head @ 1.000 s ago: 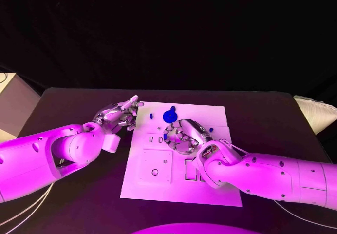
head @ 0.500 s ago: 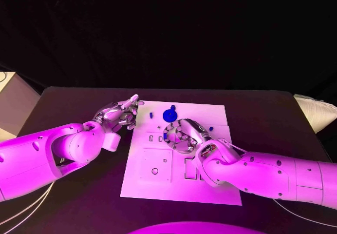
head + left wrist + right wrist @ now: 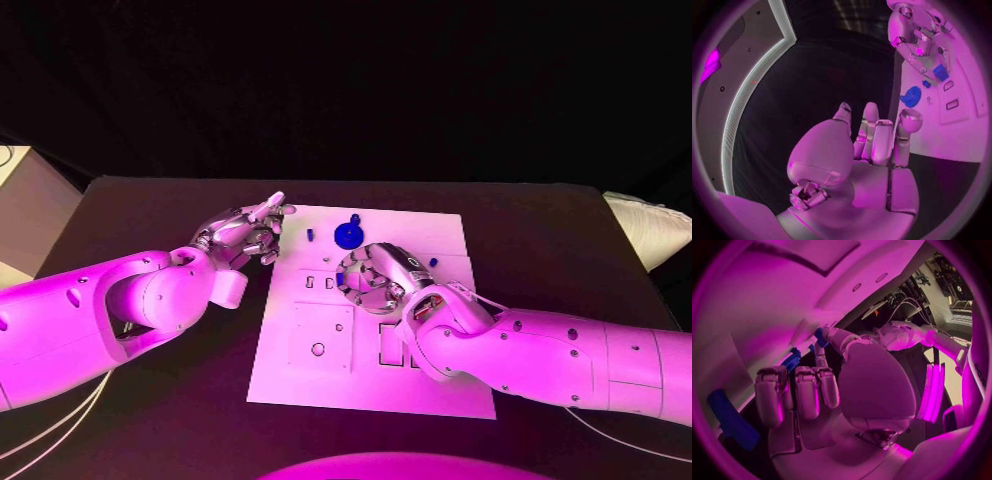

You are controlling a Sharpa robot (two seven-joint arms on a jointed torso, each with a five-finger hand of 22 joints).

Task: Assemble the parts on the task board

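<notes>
The white task board (image 3: 433,235) lies in the middle of the table. A round blue part (image 3: 348,237) stands near the board's far edge, with a small blue peg (image 3: 309,235) to its left. My right hand (image 3: 378,281) hovers low over the board just in front of the round part (image 3: 791,360), its fingers (image 3: 804,390) curled in with a small blue piece held at their tips. A blue piece (image 3: 414,263) sits by that hand's right side. My left hand (image 3: 242,236) is off the board's left edge, its fingers (image 3: 873,135) apart and holding nothing.
The board has rectangular slots (image 3: 389,345) and a square plate with a hole (image 3: 319,340) in its near half. A blue bar (image 3: 731,419) lies on the board close to my right hand. Black table (image 3: 548,240) surrounds the board.
</notes>
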